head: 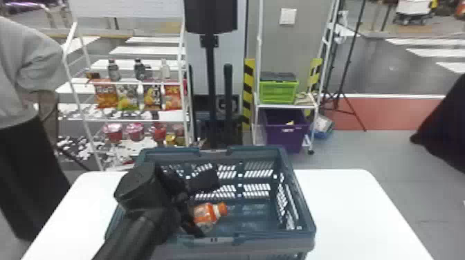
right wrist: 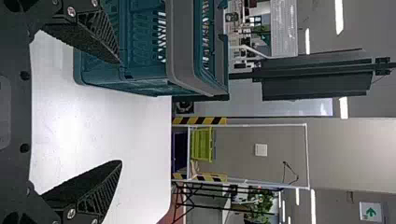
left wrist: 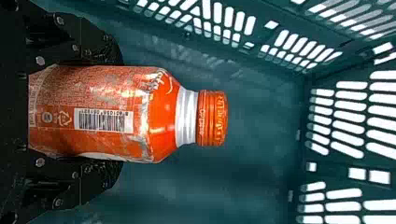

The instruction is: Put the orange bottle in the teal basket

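So the orange bottle [head: 204, 213] is inside the teal basket [head: 273, 239], down in the left part and nearer the robot's side than the far wall. The left gripper [head: 197, 216] reaches in over the basket's left side, and its jaws are clamped on the bottle's body, one on each side. Neck and cap poke out past them, cap aimed toward the basket's right side. It's lying well over rather than standing up. Can't tell from here if it touches the basket floor.

The basket itself is sitting around the middle of the white tabletop [head: 346, 207], with its far rim poking up past the far edge.

The right gripper [right wrist: 120, 112] is parked by the tabletop near the basket, jaws spread wide with nothing between them.

Behind all that, off to the left, there's a white rack [head: 131, 120] with snack bags [head: 152, 96], small bottles and tubs. Over on the right, another rack holds a lime green crate [head: 278, 92] above a purple bin [head: 285, 140].
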Tool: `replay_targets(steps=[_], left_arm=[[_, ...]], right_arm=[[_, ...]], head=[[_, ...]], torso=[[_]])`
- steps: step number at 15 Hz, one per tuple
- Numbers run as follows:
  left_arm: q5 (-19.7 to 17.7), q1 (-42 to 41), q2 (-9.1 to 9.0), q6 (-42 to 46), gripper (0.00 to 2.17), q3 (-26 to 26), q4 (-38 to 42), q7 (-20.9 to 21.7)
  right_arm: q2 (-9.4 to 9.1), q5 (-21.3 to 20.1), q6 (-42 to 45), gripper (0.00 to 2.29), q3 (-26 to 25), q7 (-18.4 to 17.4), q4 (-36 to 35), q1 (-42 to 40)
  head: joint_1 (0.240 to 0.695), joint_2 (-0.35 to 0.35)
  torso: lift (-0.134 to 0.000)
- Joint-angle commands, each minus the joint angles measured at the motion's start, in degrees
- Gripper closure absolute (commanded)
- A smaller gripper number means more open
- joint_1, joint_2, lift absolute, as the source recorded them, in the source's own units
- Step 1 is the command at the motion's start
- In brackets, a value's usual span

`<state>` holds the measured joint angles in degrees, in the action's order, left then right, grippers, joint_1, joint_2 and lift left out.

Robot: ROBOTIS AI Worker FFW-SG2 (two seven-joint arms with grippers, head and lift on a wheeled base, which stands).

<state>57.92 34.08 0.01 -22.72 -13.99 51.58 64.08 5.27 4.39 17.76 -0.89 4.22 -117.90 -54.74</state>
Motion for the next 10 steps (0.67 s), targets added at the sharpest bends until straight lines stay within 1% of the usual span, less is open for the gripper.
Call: replay_targets(steps=[1, 3, 5, 7, 9, 10], left_arm=[[0.70, -0.24, -0.16, -0.27, 0.58, -0.69, -0.34, -0.62], [0.70, -0.51, -0.16, -0.27, 0.55, -1.04, -0.52, -1.59], [0.70, -0.77, -0.16, -0.97, 0.37, -1.04, -0.26, -3.00], [0.18, -1.47, -0.16, -1.50, 0.13, -0.86, 0.80, -5.55], [-0.26, -1.91, -0.16, -1.67, 0.13, -0.25, 2.47, -7.39], [-0.70, -2.18, -0.10, -1.67, 0.13, 0.10, 4.23, -7.48]], right_arm=[[0.00, 0.00, 0.20, 0.13, -0.08, 0.00, -0.13, -0.28], [0.00, 0.00, 0.20, 0.13, -0.08, 0.00, -0.13, -0.28], [0.00, 0.00, 0.20, 0.13, -0.08, 0.00, -0.13, -0.28], [0.00, 0.09, 0.20, 0.13, -0.17, 0.00, 0.04, -0.19], [0.00, 0.09, 0.20, 0.13, -0.26, 0.00, 0.22, -0.11], [0.00, 0.09, 0.20, 0.13, -0.26, 0.00, 0.31, -0.02]], head=[[0.499, 0.000], [0.499, 0.000], [0.499, 0.000], [0.499, 0.000], [0.499, 0.000], [0.499, 0.000]], torso=[[0.000], [0.000], [0.000], [0.000], [0.000], [0.000]])
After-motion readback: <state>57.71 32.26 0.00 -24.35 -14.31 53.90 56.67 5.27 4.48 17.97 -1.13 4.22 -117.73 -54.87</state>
